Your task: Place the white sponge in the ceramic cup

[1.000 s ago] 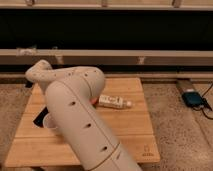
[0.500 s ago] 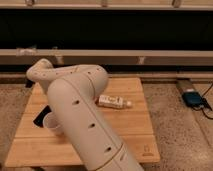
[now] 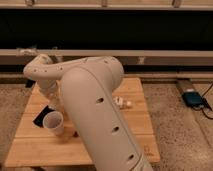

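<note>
The ceramic cup stands upright on the left part of the wooden board, its open mouth showing. My white arm fills the middle of the view and bends down at the far left. The gripper is at its end, just above and behind the cup, mostly hidden by the arm. The white sponge is not visible; it may be hidden by the arm or the gripper.
A black flat rectangle lies just left of the cup. A white printed bottle lies on the board right of the arm. A blue device with a cable sits on the floor at the right. A dark wall with a rail runs behind.
The arm's lower part has shifted slightly, and a little more of the cup shows. The cup, bottle and black rectangle stay in place.
</note>
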{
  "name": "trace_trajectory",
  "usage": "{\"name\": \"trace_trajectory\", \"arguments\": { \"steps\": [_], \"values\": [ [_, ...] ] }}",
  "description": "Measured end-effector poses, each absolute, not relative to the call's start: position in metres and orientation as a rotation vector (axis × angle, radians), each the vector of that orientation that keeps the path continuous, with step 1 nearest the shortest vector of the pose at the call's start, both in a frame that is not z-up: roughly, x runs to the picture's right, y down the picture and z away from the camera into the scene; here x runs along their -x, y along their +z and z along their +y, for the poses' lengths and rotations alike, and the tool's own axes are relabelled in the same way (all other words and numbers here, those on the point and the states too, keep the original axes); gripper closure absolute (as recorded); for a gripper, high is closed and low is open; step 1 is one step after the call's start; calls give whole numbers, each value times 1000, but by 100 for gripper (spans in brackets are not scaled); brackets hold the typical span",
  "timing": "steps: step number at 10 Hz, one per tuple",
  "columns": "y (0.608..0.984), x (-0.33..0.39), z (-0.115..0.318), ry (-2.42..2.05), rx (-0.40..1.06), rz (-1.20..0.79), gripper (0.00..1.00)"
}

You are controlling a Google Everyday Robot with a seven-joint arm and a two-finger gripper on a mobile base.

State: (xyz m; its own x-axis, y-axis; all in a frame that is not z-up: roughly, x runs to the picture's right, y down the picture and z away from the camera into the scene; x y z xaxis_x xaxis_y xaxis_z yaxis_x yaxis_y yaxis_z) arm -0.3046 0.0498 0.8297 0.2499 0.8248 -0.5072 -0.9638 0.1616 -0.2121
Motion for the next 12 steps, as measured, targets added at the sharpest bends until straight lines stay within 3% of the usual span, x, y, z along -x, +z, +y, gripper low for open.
{"name": "trace_trajectory", "arguments": {
  "steps": [12],
  "values": [
    [718,286,0,1355,515,-102,100]
  ]
}}
